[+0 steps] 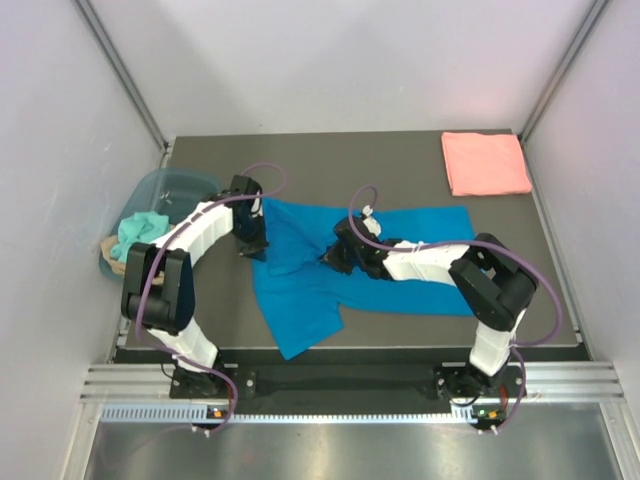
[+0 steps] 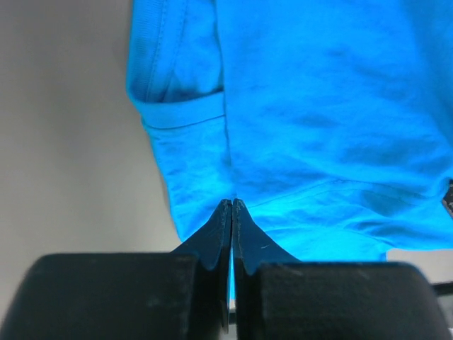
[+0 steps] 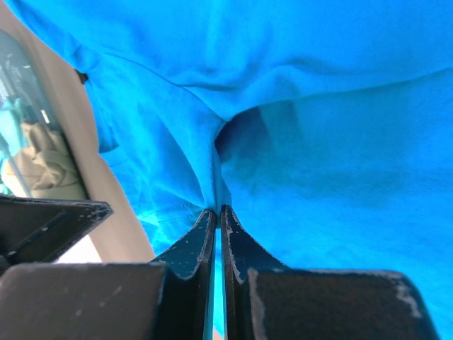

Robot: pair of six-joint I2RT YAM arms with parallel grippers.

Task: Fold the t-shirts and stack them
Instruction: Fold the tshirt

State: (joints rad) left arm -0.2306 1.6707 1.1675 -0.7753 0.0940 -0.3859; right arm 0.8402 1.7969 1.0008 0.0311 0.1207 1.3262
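Your left arm [image 1: 185,245] rises from its base at the lower left of the overhead view and bends at the elbow. It then arches up and to the right, with its wrist tipped downward. The left claw [image 1: 252,246] sits left of centre, its fingers pressed together on the edge of the blue t-shirt [image 1: 300,300]. Your right arm [image 1: 440,262] climbs from the lower right, folds at the elbow and reaches left, lying low. The right claw [image 1: 330,258] sits near centre, fingers likewise squeezed tight, with a raised fold of the same cloth pinched between them.
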